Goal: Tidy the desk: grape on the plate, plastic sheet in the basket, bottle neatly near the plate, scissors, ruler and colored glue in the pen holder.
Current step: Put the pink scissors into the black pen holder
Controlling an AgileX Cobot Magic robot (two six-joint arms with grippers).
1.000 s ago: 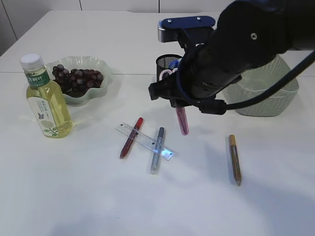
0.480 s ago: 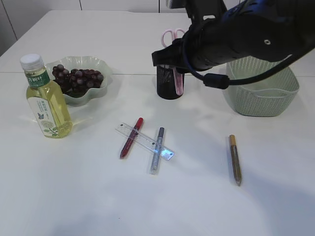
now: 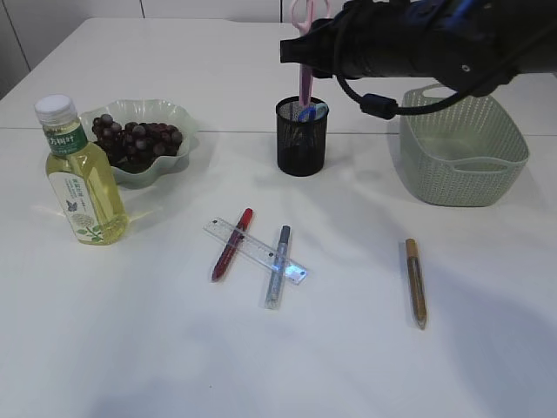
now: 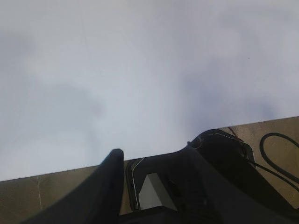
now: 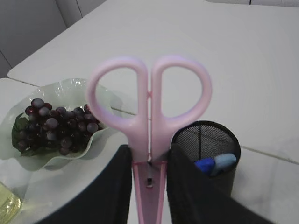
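**Right hand holds the pink scissors above the pen holder**

In the exterior view, your right arm reaches in from the upper right, and the pink scissors hang point-down over the black mesh pen holder, their lower end at its mouth; you cannot tell from here whether the tip is inside. Blue items show in the holder. The green basket stands to the right of it. On the left, the grapes lie on the wavy pale-green plate, and the bottle of yellow liquid stands upright just in front of the plate. On the tabletop in the middle, the clear ruler lies slantwise across a red glue pen and a silver glue pen. A gold glue pen lies apart to the right.

In the left wrist view, your left hand sits at the bottom edge over bare tabletop, fingers apart with nothing between them, released.

In the right wrist view, your right hand is grasping the scissors just below the handle loops, one dark finger on each side, loops upward. The pen holder is just beside them to the right, with blue items inside. The plate of grapes is behind to the left.
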